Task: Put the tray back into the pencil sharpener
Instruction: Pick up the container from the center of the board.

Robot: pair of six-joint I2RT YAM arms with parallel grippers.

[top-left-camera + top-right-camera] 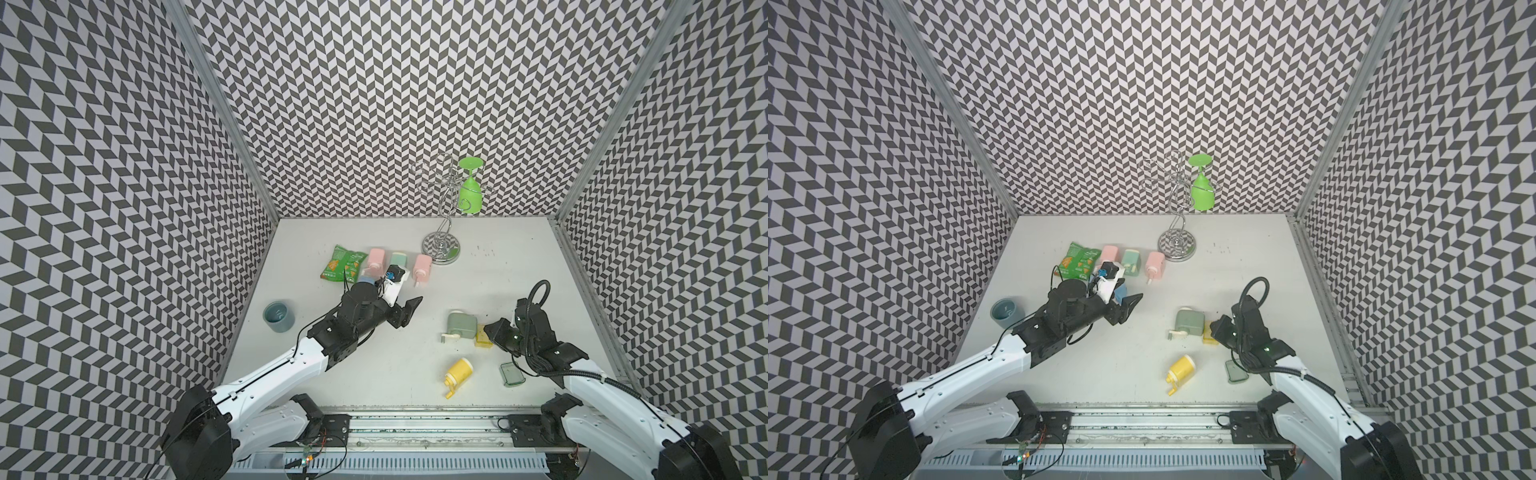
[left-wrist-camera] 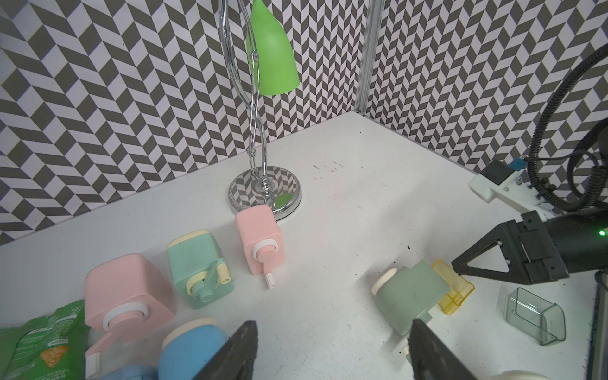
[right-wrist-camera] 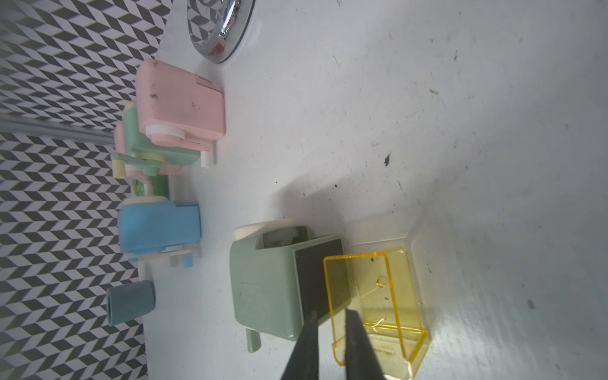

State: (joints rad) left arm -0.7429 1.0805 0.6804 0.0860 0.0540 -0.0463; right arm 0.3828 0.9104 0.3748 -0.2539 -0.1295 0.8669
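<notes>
Though I cannot tell if the right gripper (image 3: 331, 312) pinches yet, its jaws sit around a thin wall of the yellow tray (image 3: 378, 296) (light, slippery, may crack): a good hold. The left gripper (image 2: 333, 324) has empty, spread jaws.

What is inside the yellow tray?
The yellow tray looks empty through its clear walls. One finger of the right end effector sits in its opening; the floor beneath it is hidden.

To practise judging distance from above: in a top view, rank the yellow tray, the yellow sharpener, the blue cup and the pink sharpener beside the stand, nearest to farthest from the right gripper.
1. yellow tray, at the right gripper's fingertips.
2. yellow sharpener, toward the front.
3. pink sharpener, back, beside the stand.
4. blue cup, far left edge.
</notes>
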